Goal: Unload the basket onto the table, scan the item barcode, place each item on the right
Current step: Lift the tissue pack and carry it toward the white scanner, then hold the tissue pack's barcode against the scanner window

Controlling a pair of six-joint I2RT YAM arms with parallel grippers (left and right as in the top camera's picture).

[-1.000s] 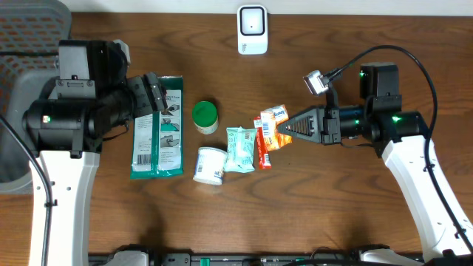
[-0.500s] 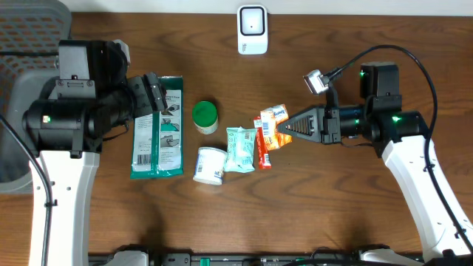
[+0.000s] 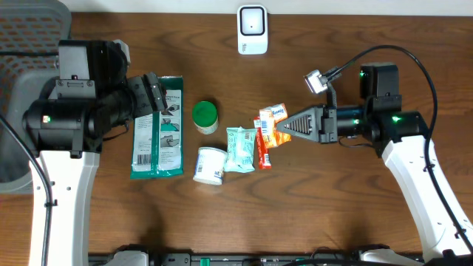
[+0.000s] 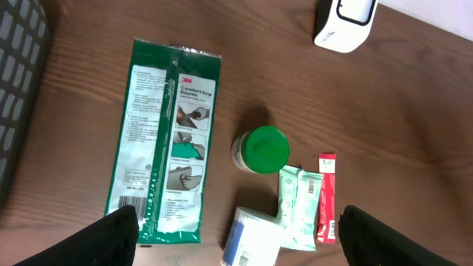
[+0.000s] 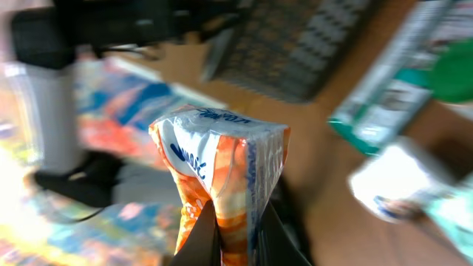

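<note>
Wood table [image 3: 355, 222], 3M pack [image 4: 162, 140], right fingers [image 3: 299, 124] pinching orange packet [image 5: 222, 170], left fingers [image 4: 111, 236] wide, empty

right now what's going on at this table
The right arm's fingers are shut on an orange snack packet, pinching its lower end and holding it near the middle of the table. The white scanner sits at the far edge, and the packet is not in front of it yet. The left arm's fingers are open and hold nothing, hanging above the green package. A green-lidded jar, a white tub and two slim packets lie between the arms.
</note>
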